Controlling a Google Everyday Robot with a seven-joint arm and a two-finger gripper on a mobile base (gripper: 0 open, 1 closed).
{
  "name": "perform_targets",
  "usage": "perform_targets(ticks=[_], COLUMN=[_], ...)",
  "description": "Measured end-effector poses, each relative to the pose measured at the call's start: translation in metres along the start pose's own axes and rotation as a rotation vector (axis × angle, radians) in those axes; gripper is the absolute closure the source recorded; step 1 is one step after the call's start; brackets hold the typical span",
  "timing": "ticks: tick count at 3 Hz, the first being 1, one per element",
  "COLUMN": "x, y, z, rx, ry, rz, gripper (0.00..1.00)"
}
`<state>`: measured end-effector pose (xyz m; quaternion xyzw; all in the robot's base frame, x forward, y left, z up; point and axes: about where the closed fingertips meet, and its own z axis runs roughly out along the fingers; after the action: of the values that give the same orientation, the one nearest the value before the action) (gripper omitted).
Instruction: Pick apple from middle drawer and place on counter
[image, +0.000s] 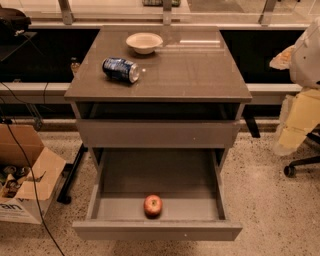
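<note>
The glossy grey-brown desk top (190, 70) was shown above the wide, shallow grey-brown middle drawer (160, 172), which was pulled open. A cream bowl (144, 42) and a tipped blue soda can (120, 69) were carried on the desk's left and rear. The small red apple (153, 205) was found inside the drawer, just behind its front wall, roughly centred. The gripper was at the right edge of the view, and it was open. A steep descent kept clear of the front wall was judged advisable.
</note>
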<state>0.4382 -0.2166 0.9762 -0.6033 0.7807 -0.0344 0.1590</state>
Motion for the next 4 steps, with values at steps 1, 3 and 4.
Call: perform_targets(ticks=[1, 3, 4], x=[-0.003, -0.039, -0.055], y=[-0.001, 0.002, 0.004], z=[0.003, 0.064, 0.107], rx=[0.003, -0.069, -0.149], ry=[-0.015, -0.190, -0.324], rz=[-0.001, -0.029, -0.026], gripper=[0.00, 0.00, 0.00])
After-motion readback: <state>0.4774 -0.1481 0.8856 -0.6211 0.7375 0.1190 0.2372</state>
